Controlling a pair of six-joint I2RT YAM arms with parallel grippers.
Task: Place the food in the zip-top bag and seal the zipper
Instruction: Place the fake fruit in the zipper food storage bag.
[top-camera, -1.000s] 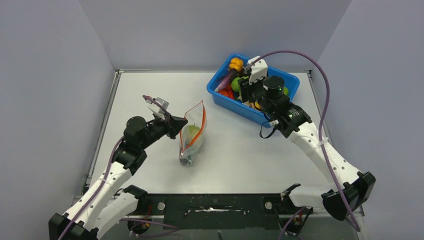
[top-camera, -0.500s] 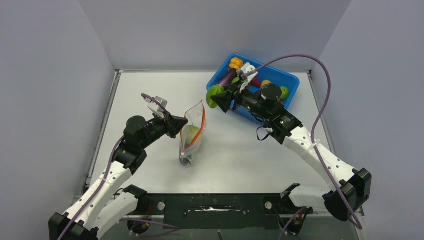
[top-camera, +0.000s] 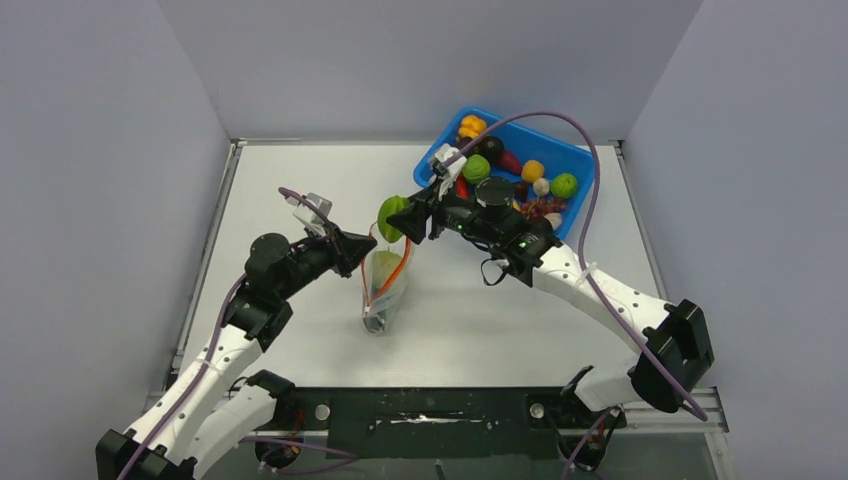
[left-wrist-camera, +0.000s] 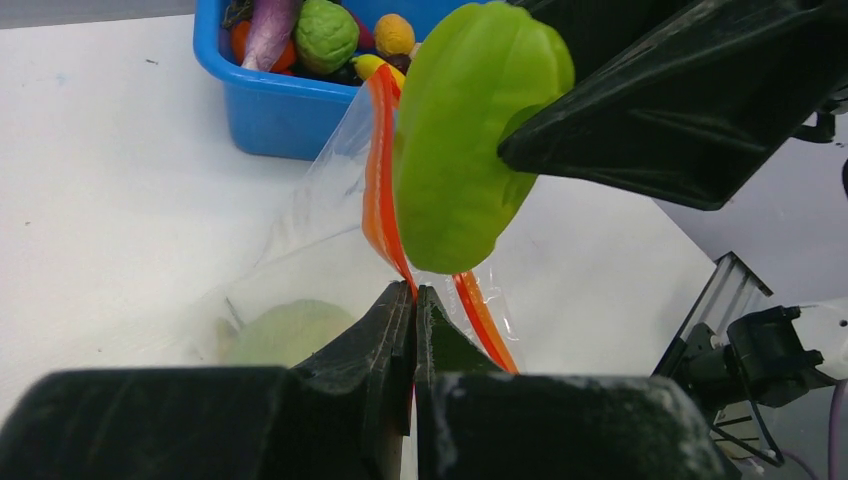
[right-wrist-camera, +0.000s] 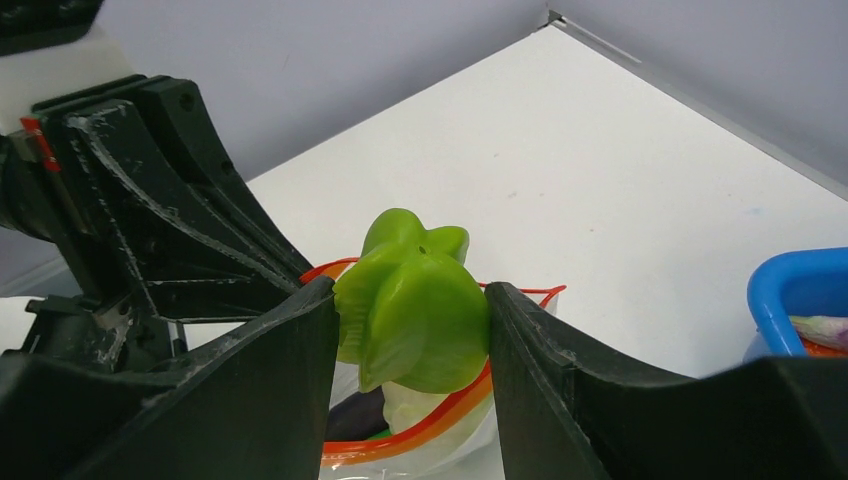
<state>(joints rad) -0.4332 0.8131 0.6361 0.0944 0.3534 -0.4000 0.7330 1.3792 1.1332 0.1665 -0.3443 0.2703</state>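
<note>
From above, the right claw (top-camera: 402, 218) holds a green fruit (top-camera: 388, 215) over the zip-top bag (top-camera: 385, 282) on the table (top-camera: 300, 180). Left wrist: left claw (left-wrist-camera: 413, 295) pinched shut on the zipper (left-wrist-camera: 378, 190), probably the limp bag's firmest hold. Right wrist: rigid-looking fruit gripped mid-body.

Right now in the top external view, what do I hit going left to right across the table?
left gripper → zip-top bag → blue bin. The green toy fruit in the right gripper overlaps the bag's mouth, so it gets no slot.
</note>
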